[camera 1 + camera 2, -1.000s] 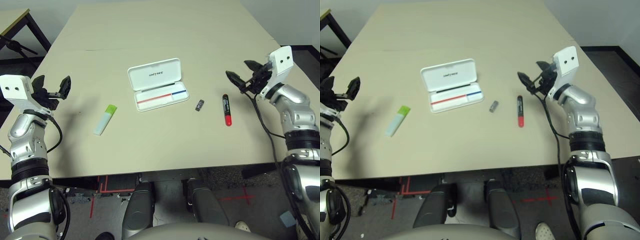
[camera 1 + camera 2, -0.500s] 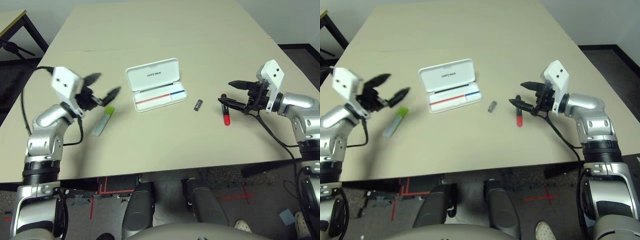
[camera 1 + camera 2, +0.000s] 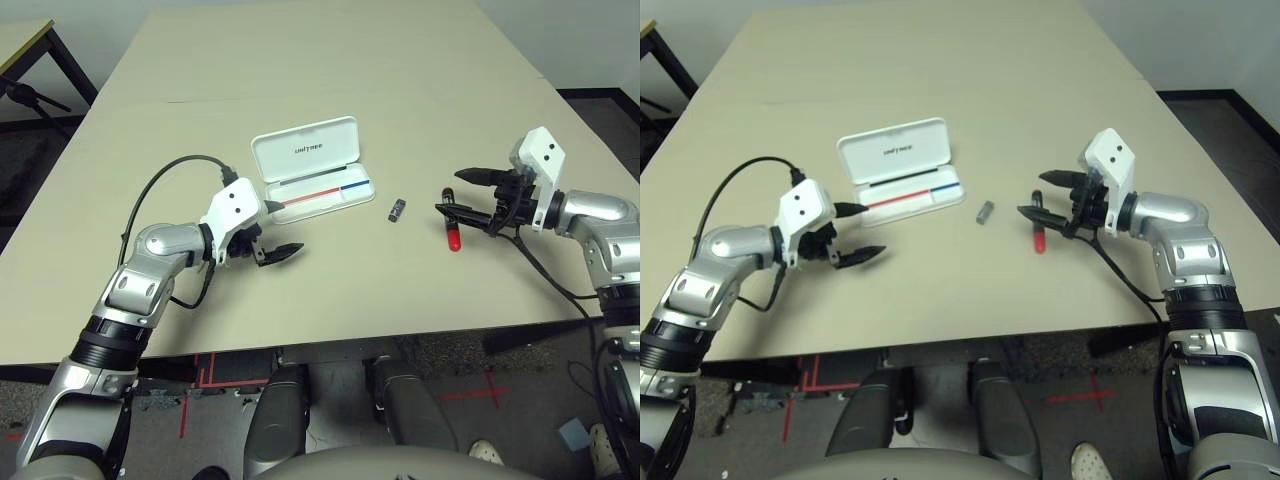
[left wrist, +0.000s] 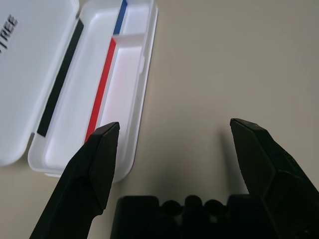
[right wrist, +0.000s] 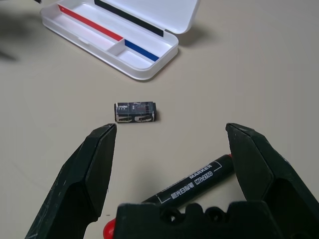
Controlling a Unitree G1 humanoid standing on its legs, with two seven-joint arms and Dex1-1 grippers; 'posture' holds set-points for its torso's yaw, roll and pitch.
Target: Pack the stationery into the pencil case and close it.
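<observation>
We have swung our left gripper (image 3: 277, 229), wide and empty, in beside the open pencil case (image 3: 314, 167); our right gripper (image 3: 463, 193), wide, hovers over the black marker (image 3: 452, 220).

Lab or test room, bare beige table (image 3: 300, 60), red floor tape (image 3: 205, 372)

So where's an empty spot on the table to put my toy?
Bare table lies beyond the open pencil case, and along the near edge. It's crowded between the case and the right gripper, where the small grey piece and marker lie.
</observation>
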